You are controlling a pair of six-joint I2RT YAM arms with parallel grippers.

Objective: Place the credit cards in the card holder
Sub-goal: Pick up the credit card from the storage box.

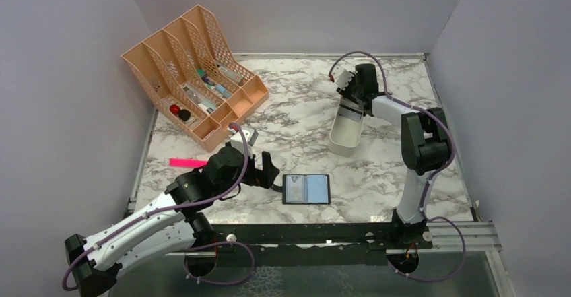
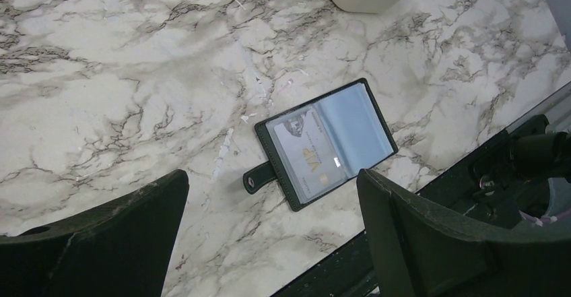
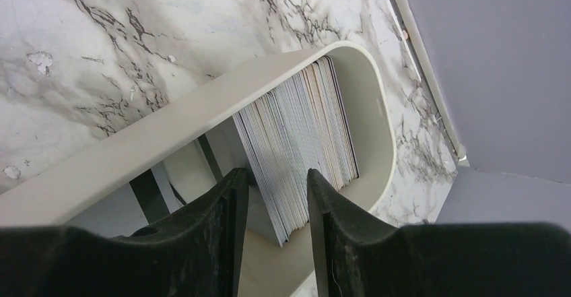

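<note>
One card holder (image 2: 326,145) lying open by front edge | left gripper (image 1: 267,172) gaping wide | right gripper (image 3: 276,203) poking at one stack of credit cards (image 3: 303,135), grip unclear

The bench (image 1: 303,108) is white marble veined grey-black. The rack (image 1: 195,68) is peach latticework, the bin (image 1: 343,141) cream, the holder (image 1: 306,189) black, the strip (image 1: 187,163) hot pink. The cards (image 3: 296,142) are grey, white and tan.

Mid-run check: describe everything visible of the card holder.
The card holder is a black, leather-like wallet lying open and flat on the marble table near its front edge. Two clear sleeves face up: the one by the snap strap holds a pale card marked VIP, the other looks empty. Only the table touches it; the left gripper hangs open beside it.
</note>
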